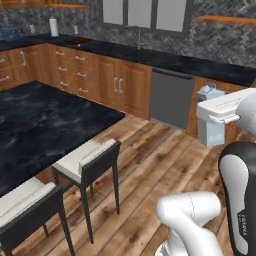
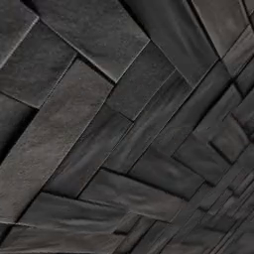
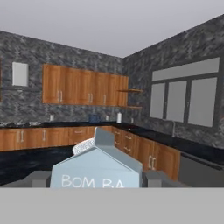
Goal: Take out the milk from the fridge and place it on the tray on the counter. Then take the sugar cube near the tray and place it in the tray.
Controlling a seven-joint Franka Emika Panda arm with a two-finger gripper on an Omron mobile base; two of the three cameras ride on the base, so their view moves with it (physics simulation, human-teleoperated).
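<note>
Gripper (image 3: 97,177) of the white arm was clamped on the small pale blue-white milk carton (image 1: 210,125), grey finger pads (image 3: 40,178) pressed against both its sides. Carton was held in mid-air above the wood-plank floor (image 1: 150,150), upright, long axis vertical, gabled top (image 3: 101,141) pointing up. From the hand camera, its printed face read "BOM BA" and its ridge ran away from the lens. Carton surface looked smooth and matte, edges crisp. Behind it ran the black marble-like counter with faint white veins (image 1: 165,59) over orange-brown wooden drawers. A flat dark reddish-brown tray (image 1: 78,41) lay on that counter, well apart from the carton. Right base camera showed dark grey herringbone stone.
</note>
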